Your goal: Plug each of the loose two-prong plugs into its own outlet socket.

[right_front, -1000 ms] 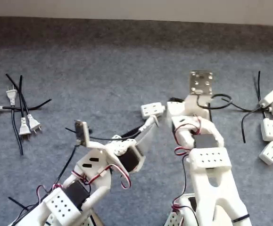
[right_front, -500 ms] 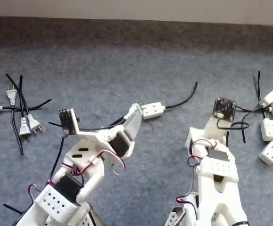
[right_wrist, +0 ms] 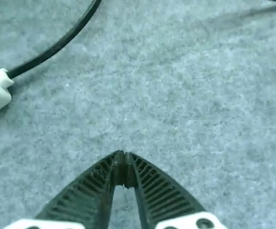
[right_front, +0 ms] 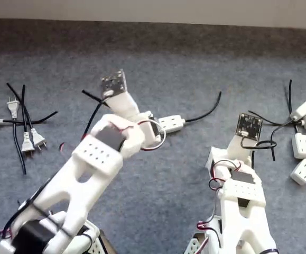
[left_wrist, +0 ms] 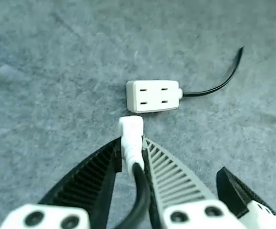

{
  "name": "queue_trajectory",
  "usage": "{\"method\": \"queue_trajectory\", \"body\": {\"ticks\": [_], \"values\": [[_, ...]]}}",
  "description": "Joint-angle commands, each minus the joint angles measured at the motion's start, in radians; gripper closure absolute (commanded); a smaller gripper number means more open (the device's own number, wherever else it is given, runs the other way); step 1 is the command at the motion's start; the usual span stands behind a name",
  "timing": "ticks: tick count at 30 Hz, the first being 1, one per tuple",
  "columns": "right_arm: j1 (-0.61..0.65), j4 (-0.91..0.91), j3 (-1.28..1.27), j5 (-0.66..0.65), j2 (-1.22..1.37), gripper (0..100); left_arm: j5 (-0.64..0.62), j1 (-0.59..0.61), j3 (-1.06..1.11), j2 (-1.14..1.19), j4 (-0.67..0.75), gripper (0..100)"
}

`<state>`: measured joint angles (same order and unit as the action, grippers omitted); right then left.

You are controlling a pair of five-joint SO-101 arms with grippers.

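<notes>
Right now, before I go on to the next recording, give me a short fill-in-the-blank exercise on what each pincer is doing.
1. The left pincer is shut on a white two-prong plug whose cord is ____.
2. The white outlet block lying just ahead of that plug shows ____ pairs of slots.
3. The right pincer is shut above the grey carpet and holds ____.

Missing words: black; two; nothing.
</notes>
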<state>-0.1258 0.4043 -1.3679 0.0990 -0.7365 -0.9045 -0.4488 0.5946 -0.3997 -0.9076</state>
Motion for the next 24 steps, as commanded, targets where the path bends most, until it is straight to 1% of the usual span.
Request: {"method": "queue_trajectory", "body": {"ticks": [1,3,5,7,9,15,17,20,24], "values": [[-0.007,-0.021,0.002,-0.002,-0.004,99.1,0.012,0.008,-0.232,0.087,-0.224,99],[-0.005,-0.021,0.002,-0.002,-0.004,99.1,0.018,0.008,-0.291,0.105,-0.302,99],[-0.005,-0.021,0.002,-0.002,-0.004,99.1,0.072,0.008,-0.325,0.116,-0.328,99],[-0.005,-0.021,0.002,-0.002,-0.002,99.1,0.129,0.008,-0.328,0.116,-0.315,99],[-0.005,-0.021,0.002,-0.002,-0.002,99.1,0.158,0.008,-0.323,0.122,-0.295,99],[0.021,-0.021,0.002,-0.002,-0.002,99.1,0.153,-0.001,-0.306,0.219,-0.199,99],[0.021,-0.021,0.002,-0.002,-0.002,99.1,0.123,-0.002,-0.312,0.268,-0.163,99],[0.021,-0.021,0.002,-0.002,-0.002,99.1,0.003,-0.001,-0.314,0.331,-0.1,99],[0.021,-0.021,0.002,-0.002,-0.002,99.1,-0.091,-0.002,-0.315,0.354,-0.084,99]]}}
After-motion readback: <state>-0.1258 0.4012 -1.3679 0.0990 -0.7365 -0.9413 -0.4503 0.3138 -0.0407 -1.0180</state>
